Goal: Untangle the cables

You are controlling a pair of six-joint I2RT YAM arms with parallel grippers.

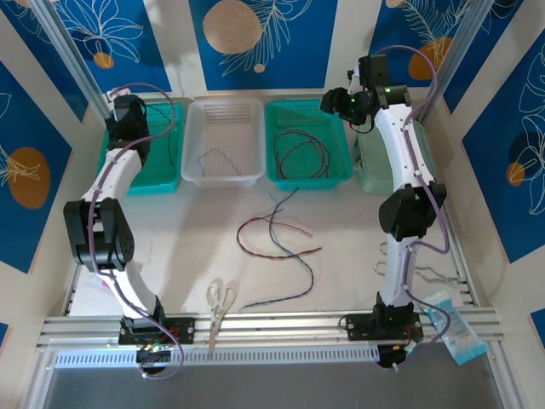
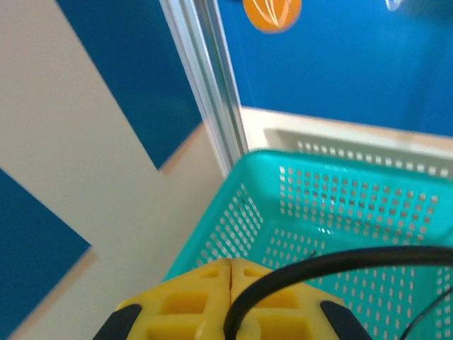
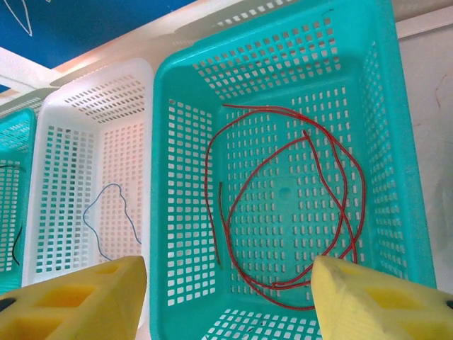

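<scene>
Left gripper (image 2: pixel 230 301): yellow fingers pressed together, pinching a black cable (image 2: pixel 340 258) that comes out of the seam between them and curves away to the right.
Left gripper position: over the far-left corner of the left teal basket (image 2: pixel 233 227), at the far left of the table (image 1: pixel 187 230).
Right gripper (image 3: pixel 226 304): spread wide, holding nothing; one yellow finger (image 3: pixel 71 301) sits at each lower corner of the wrist view.
Right gripper position: raised above the right teal basket (image 3: pixel 170 212), pointing down into it.
Right teal basket contents: red cables (image 3: pixel 269 108) lying in loose overlapping loops on the floor, with one short dark strand beside them at the left.
White basket (image 3: pixel 49 127): between the two teal baskets; a single blue-grey cable (image 3: pixel 110 186) lies wavy on its floor.
Table, centre: a tangle of cables (image 1: pixel 271 223), red, dark and bluish strands crossing one another, in front of the baskets and apart from them; one long strand trails toward the near edge.
Scissors (image 1: pixel 220 300): flat on the table near the front rail, just left of that trailing strand's end; contact cannot be told.
</scene>
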